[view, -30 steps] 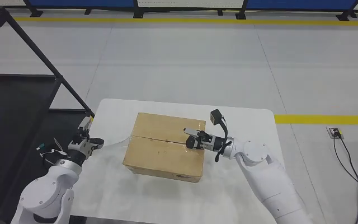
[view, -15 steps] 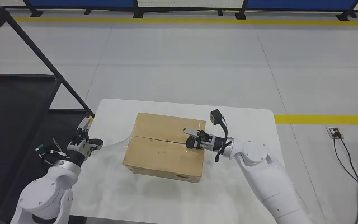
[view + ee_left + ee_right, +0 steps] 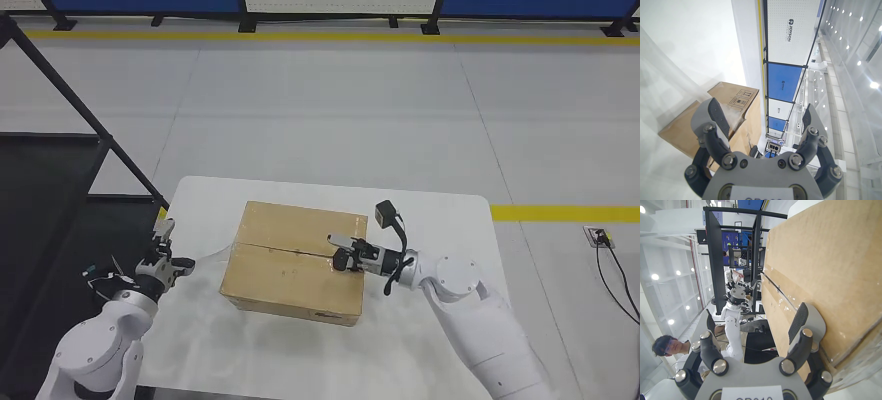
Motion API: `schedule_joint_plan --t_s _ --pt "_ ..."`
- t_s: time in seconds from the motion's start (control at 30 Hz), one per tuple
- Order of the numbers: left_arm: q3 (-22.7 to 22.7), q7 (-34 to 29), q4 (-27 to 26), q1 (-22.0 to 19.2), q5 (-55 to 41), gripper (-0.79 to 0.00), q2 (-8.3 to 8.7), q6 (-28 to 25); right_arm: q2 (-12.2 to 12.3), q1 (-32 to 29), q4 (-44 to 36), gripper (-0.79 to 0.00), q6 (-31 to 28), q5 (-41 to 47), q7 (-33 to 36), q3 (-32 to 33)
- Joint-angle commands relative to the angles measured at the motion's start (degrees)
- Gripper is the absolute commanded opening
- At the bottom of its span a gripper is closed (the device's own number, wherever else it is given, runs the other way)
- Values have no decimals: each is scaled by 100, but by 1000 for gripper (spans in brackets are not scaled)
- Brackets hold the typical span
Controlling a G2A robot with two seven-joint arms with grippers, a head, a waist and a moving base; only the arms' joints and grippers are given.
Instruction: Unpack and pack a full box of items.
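Top view: the closed, taped brown cardboard box (image 3: 295, 262) sits in the middle of the white worktop (image 3: 440, 215). The left pincer (image 3: 165, 255) hangs by the worktop's left edge, and the right pincer (image 3: 340, 250) is over the box top.
Left wrist view: the left pincer (image 3: 762, 115) is spread wide, apart from the box (image 3: 745, 106).
Right wrist view: the right pincer (image 3: 755, 317) is spread wide, with one finger (image 3: 800, 317) against the box top (image 3: 829, 266) beside its taped seam.

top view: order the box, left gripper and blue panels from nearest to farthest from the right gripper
1. box: directly under the right gripper, mid-table.
2. left gripper: past the box, at the table's left edge.
3. blue panels: far behind the table, at the back of the room.
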Motion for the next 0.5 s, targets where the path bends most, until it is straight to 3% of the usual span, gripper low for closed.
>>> schedule_joint_plan --t_s 0.0,0.33,0.47 --pt "11 -15 10 -6 9 0 0 7 2 -3 -4 0 37 -7 -5 -1" --pt "33 -46 55 23 13 0 -1 0 2 -3 -4 0 37 -7 -5 -1" --pt "124 -319 362 17 -93 0 -6 66 2 -3 -4 0 37 -7 -5 -1"
